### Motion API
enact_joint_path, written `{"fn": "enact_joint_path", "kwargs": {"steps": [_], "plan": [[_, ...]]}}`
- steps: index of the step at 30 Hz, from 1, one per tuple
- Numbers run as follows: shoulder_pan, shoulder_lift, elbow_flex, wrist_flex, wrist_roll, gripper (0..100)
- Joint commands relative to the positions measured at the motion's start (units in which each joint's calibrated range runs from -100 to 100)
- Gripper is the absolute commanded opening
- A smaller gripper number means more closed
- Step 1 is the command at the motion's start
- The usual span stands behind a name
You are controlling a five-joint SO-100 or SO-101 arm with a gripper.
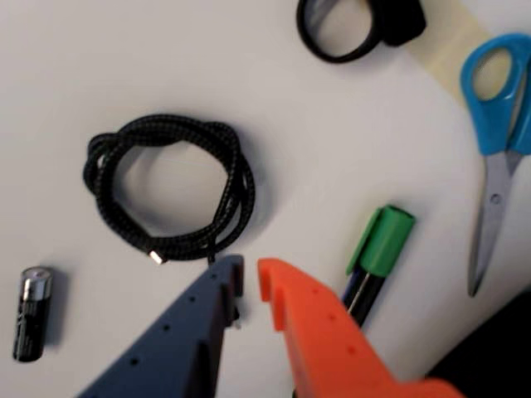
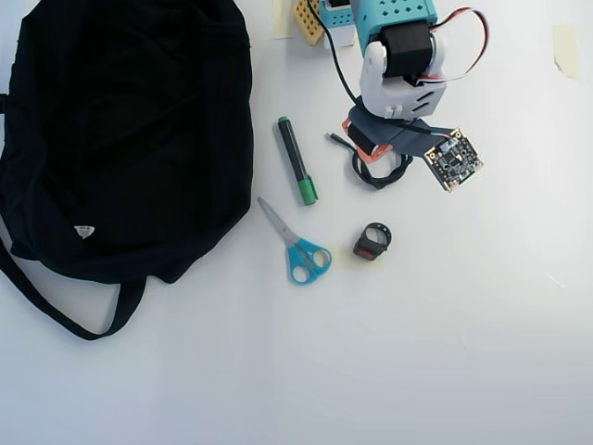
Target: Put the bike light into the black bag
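Bike light (image 2: 372, 243) sits alone on the white desk (image 2: 463, 352), its ring strap uppermost in the overhead view, well apart from the gripper (image 1: 250, 278) — in that view it lies below the arm, near the picture's middle. In the wrist view it shows at the top edge (image 1: 361, 25), straight ahead of the fingers and far past the coiled cable (image 1: 170, 186), so the reach looks to be forward over the coil. Its body is too blocky to give a clear long axis.

The fingers (image 1: 290, 311), one orange and one dark blue, stand slightly parted with nothing between them.

The black bag (image 2: 120, 130) lies at the overhead view's left, beyond the green-capped marker (image 2: 296, 159) and the blue-handled scissors (image 2: 295, 245).

Counted: one light, one bag, one cable, one marker, one pair of scissors, one battery (image 1: 31, 313), one arm.
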Motion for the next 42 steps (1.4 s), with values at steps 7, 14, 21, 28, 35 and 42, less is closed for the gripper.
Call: {"fn": "enact_joint_path", "kwargs": {"steps": [7, 14, 21, 28, 35, 42], "plan": [[0.66, 8.25, -9.83, -2.19, -0.16, 3], [2.08, 18.55, -22.68, -1.59, -0.21, 3], [2.98, 25.27, -31.03, -1.59, -0.37, 3], [1.63, 30.91, -37.50, -1.76, -2.99, 3], [1.33, 35.56, -43.88, -2.71, -3.94, 3], [0.21, 39.04, -47.47, -2.79, -6.25, 4]]}}
